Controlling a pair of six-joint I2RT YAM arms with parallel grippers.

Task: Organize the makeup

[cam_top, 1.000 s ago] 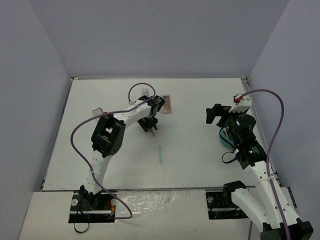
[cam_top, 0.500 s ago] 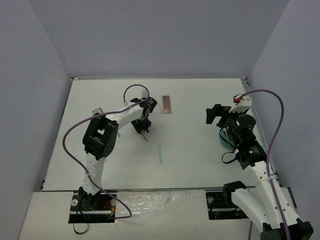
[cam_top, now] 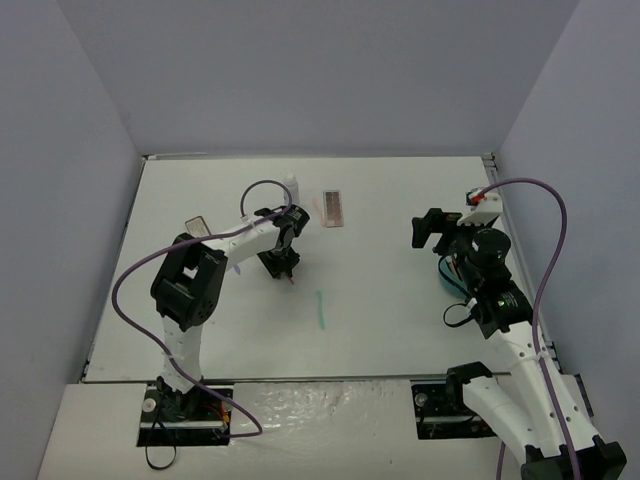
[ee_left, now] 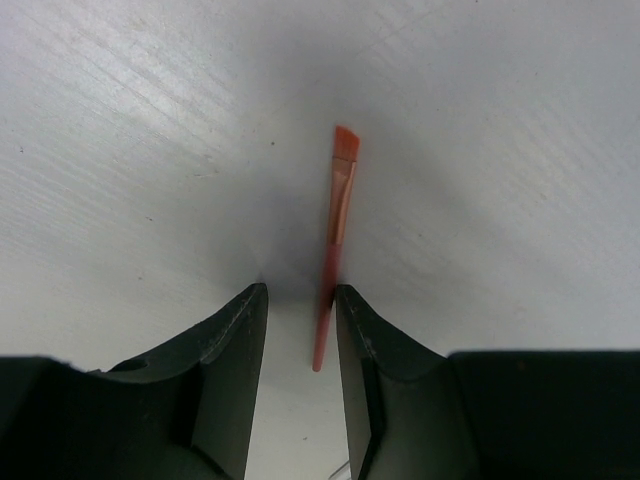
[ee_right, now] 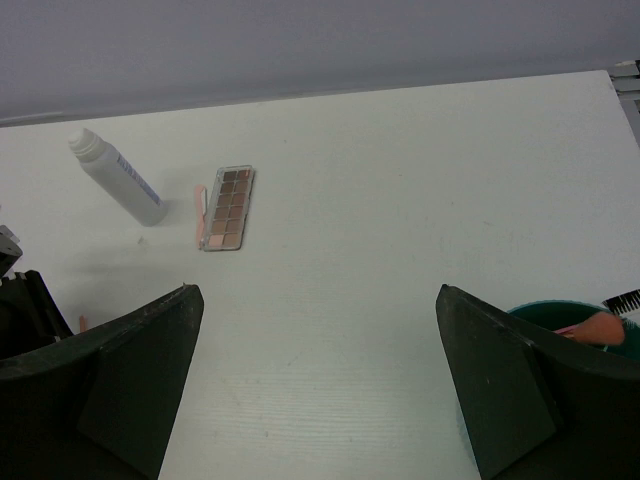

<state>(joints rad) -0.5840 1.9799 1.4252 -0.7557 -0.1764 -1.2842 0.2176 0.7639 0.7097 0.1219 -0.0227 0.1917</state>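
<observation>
1. The white table stands between plain lavender walls. Its surface looks smooth, so a dropped stick can probably slide or roll away from you.
2. Your left gripper has its fingers drawn near each other but not together. The orange-red brush lies along the inner face of the finger on the right of the wrist view, with its bristles ahead of the fingertips. A gap shows on its other side, so I cannot tell if it is really pinched.
3. If only one finger is touching it, a fast swing can let the brush slip out or turn.
4. The fingertips look close to the table. Going lower may crush the bristles.
5. The teal stick lies near these fingers. A low sweep may push it away.
6. Your right gripper is spread wide and holds nothing. The teal tub sits just beside one finger, so a careless descent may knock it.
7. The whitish bottle, the palette and the pink stick are well ahead of the right fingers. The standing bottle may tip over if you nudge it.
</observation>
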